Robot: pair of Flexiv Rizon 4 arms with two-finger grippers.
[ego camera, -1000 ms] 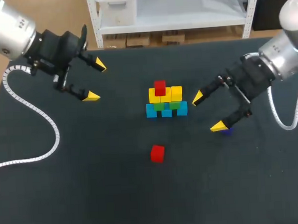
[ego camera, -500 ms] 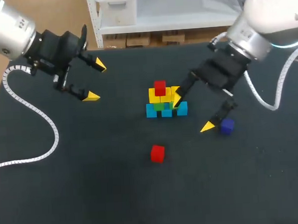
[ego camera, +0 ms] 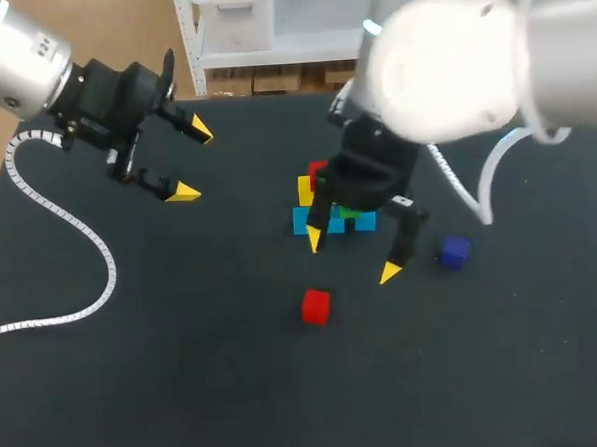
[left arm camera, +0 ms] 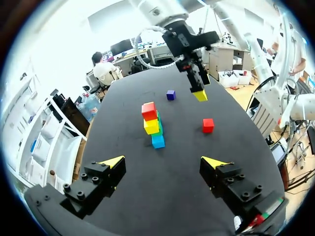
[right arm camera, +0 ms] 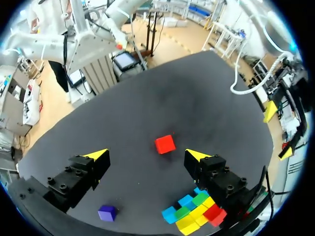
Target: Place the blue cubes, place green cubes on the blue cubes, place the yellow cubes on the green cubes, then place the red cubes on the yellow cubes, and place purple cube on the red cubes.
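Stack (ego camera: 303, 193), head view: mostly hidden behind right arm (ego camera: 440, 66). Only a red edge, one yellow cube, a green sliver and some blue base cubes show.
Right arm, left arm (ego camera: 14, 58): cut off at picture edges.
Stack (left arm camera: 152, 125), left wrist view: seen end-on, rear columns hidden.
Stack (right arm camera: 194, 214), right wrist view: one end partly behind a finger (right arm camera: 219, 179) of the right gripper (right arm camera: 146, 155).

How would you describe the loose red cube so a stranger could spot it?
Find the stack of coloured cubes mid-table. Nearer the robot lies a small red cube, alone on the black tabletop; the other red one tops the stack.
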